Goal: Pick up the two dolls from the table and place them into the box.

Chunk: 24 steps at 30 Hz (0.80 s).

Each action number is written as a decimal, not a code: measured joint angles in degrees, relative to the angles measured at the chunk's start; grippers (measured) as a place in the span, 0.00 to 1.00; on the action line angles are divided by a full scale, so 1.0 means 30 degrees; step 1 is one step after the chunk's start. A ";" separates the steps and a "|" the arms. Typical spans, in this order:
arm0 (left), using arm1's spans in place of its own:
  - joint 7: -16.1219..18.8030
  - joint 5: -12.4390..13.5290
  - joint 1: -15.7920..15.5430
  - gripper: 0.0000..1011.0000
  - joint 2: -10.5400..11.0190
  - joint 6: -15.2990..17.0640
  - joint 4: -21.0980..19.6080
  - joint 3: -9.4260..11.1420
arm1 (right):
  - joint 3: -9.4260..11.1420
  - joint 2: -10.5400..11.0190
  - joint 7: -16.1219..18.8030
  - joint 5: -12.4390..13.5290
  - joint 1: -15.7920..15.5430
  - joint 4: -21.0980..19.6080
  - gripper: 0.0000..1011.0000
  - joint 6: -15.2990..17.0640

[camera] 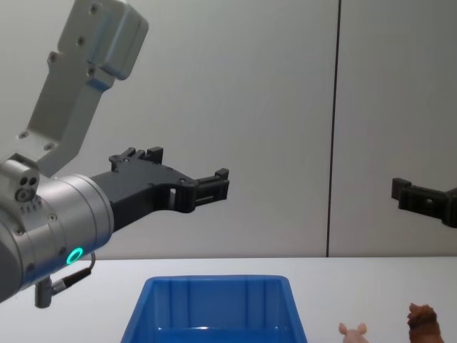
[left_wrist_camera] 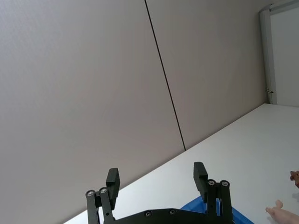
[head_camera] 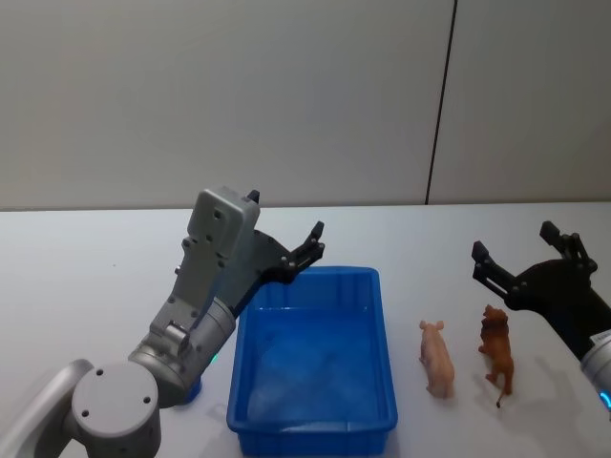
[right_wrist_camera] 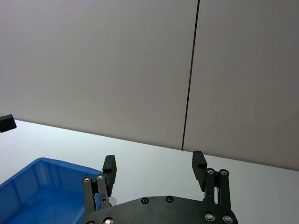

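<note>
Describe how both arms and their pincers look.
The left arm has rounded silver-grey links, a glowing green ring light and a boxy grey housing. The left pincer and right pincer are black, each with two flat-tipped fingers on screwed linkages.

The box point(head_camera: 384, 315) sits on the tabletop point(head_camera: 95, 267) in front of the robot, near the middle. To its right, on the tabletop and outside the box, is the pig point(head_camera: 437, 358). The lion point(head_camera: 497, 351) is just right of the pig; they are side by side and do not touch. The left gripper point(left_wrist_camera: 156, 172) hangs above the box's far left corner. The right gripper point(head_camera: 514, 243) hangs above the tabletop behind the two dolls, well right of the box. A wall point(head_camera: 286, 95) stands behind the tabletop.
</note>
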 joint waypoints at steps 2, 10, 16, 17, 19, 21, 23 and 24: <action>0.0001 0.0000 0.0000 0.99 0.0001 0.0000 0.0000 -0.0001 | 0.0000 0.0001 0.0000 -0.0001 0.0001 -0.0001 0.99 0.0001; 0.0001 0.0000 0.0001 0.99 0.0000 0.0000 0.0000 -0.0001 | 0.0000 0.0001 0.0000 0.0000 0.0000 0.0000 0.99 0.0000; 0.0001 0.0000 0.0000 0.99 0.0001 0.0000 0.0000 -0.0001 | 0.0000 0.0000 0.0000 0.0000 0.0000 0.0000 0.99 0.0000; 0.0001 0.0000 0.0000 0.99 0.0000 0.0001 0.0000 -0.0001 | 0.0000 0.0000 0.0000 0.0000 0.0000 0.0000 0.99 0.0000; 0.0001 0.0000 0.0000 0.99 0.0001 0.0000 0.0000 -0.0001 | 0.0001 0.0000 0.0001 0.0000 0.0001 0.0000 0.99 0.0001; 0.0001 0.0000 0.0000 0.99 0.0000 0.0000 0.0000 -0.0001 | 0.0000 0.0001 0.0000 0.0000 0.0000 0.0000 0.99 0.0000; 0.0001 0.0000 0.0000 0.99 0.0001 0.0001 0.0000 -0.0001 | 0.0001 0.0000 0.0000 0.0000 0.0000 0.0000 0.99 0.0000; 0.0001 -0.0001 0.0000 0.99 0.0001 0.0000 0.0000 -0.0001 | 0.0001 0.0001 0.0001 0.0001 0.0000 -0.0001 0.99 0.0000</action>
